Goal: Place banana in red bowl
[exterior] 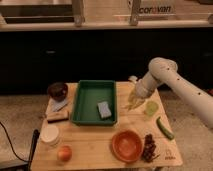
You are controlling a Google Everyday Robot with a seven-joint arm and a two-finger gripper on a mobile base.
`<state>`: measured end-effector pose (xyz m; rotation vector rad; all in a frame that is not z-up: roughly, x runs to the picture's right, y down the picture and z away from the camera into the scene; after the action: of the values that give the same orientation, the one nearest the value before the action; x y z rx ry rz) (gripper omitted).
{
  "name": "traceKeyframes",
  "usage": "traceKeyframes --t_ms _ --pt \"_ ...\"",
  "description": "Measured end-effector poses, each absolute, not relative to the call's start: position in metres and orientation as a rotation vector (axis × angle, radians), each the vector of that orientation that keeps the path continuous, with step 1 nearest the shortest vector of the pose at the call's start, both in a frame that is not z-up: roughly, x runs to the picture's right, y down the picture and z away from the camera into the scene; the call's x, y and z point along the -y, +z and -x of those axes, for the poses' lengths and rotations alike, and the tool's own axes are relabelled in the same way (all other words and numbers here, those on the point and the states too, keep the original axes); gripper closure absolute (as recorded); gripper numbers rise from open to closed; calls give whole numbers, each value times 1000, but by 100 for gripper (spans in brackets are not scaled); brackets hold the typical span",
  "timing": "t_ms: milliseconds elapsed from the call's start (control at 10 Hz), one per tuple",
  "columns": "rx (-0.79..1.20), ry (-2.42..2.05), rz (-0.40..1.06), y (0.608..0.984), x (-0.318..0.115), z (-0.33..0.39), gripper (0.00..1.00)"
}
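camera view: the white arm's gripper (135, 96) hangs over the wooden table (92, 146), right at the small pale yellow banana bunch (133, 104), whether holding it or not I cannot tell; the rectangular green plastic tray (80, 102) sits just to its left; the round orange-red bowl (126, 145) lies well below, nearer the camera.

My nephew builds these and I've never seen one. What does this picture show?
It shows a robot: one white arm reaching in from the picture's right, ending in a gripper. The single camera looks down on a wooden table. The gripper is above the table's right part, right at a pale yellow banana; whether it holds it I cannot tell. Near the front edge stands an empty red bowl. Also there: a green tray with a blue sponge, a dark brown bowl, a white cup, an orange fruit and a long green pod.
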<state>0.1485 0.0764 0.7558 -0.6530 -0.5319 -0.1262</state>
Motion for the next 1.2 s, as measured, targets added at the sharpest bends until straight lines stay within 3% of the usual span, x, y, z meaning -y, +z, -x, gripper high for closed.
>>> traceKeyframes --t_ms 1200 --pt "766 -371 761 680 -171 -117 96"
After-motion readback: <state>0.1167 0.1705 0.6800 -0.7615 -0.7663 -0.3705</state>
